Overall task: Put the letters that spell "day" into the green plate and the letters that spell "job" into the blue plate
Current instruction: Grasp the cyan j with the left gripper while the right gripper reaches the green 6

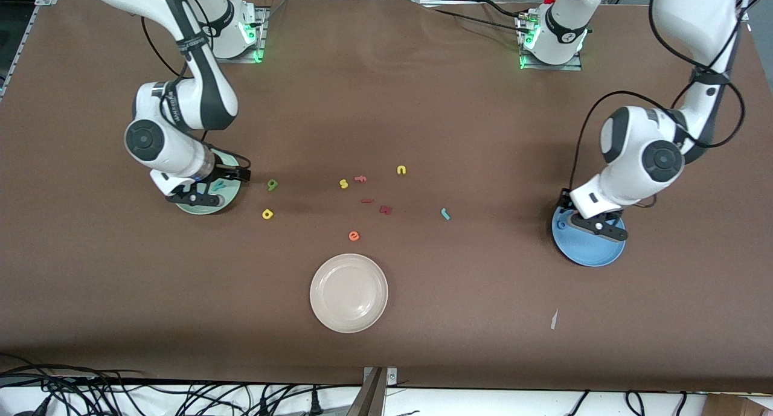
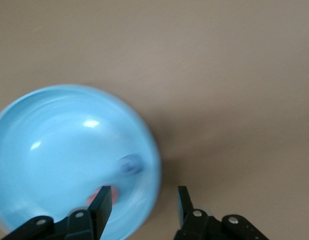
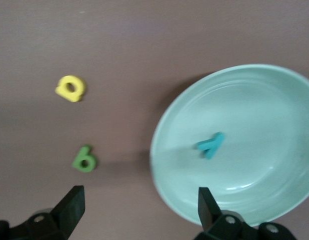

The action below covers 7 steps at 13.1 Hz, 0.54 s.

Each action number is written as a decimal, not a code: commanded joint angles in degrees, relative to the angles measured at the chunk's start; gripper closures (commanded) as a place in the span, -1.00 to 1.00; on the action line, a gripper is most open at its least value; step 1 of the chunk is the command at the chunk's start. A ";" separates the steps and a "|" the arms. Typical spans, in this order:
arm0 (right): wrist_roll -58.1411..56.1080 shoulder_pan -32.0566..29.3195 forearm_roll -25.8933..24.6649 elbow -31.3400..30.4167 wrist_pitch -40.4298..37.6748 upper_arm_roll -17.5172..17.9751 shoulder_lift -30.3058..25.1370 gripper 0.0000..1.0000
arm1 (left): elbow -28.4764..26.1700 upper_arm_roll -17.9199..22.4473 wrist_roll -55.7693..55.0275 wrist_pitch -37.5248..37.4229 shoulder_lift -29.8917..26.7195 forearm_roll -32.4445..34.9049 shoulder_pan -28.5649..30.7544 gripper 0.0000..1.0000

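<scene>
Brown counter (image 1: 423, 102) w/ both arms down at plates, one at each end.

Right end effector (image 1: 202, 194) hangs over the green plate (image 1: 205, 208), fingers (image 3: 204, 205) spread wide, nothing between them. Teal "y" (image 3: 211, 145) lies in that plate, free of the fingers. Just beside the plate, toward the counter's middle: green "d" (image 1: 272, 185) and, nearer the front camera, yellow "a" (image 1: 267, 214), both on the bare counter.

Left end effector (image 1: 595, 226) sits low over the blue plate (image 1: 589, 250); fingers (image 2: 102, 200) parted about halfway, empty as far as the wrist view shows. In the plate: blue "o" (image 2: 129, 164) and a salmon-red bit at the fingertip, prob. the "b" (image 2: 94, 196), mostly hidden. Teal "j" (image 1: 445, 214) lies out on the counter, well apart from the blue plate.

Other stuff mid-counter: yellow "s" (image 1: 343, 184), yellow "n" (image 1: 401, 170), orange "e" (image 1: 354, 236), a salmon letter (image 1: 360, 178), dark red letters (image 1: 385, 209). Cream-white plate (image 1: 349, 293) sits nearest the front camera, nothing in it.

Progress, my read: approx. half. "day" = 1 of 3 in (y); a + d left. "job" = likely 2 of 3 in (o, b); j left. Both end effectors look free to go for the next letter.
</scene>
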 commanded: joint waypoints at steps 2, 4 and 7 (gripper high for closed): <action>6.26 0.04 0.88 0.06 0.97 3.59 -0.39 -1.00 | 2.47 0.53 -13.30 4.86 4.80 -4.09 -10.85 -0.22; 7.75 0.04 3.16 -0.02 2.98 5.35 0.58 -1.00 | 6.68 0.53 -25.42 4.87 7.61 -4.19 -16.39 -0.22; 7.93 0.56 4.30 -0.20 8.87 5.80 4.00 -0.99 | 12.41 0.53 -36.97 4.87 11.84 -4.28 -20.63 -0.22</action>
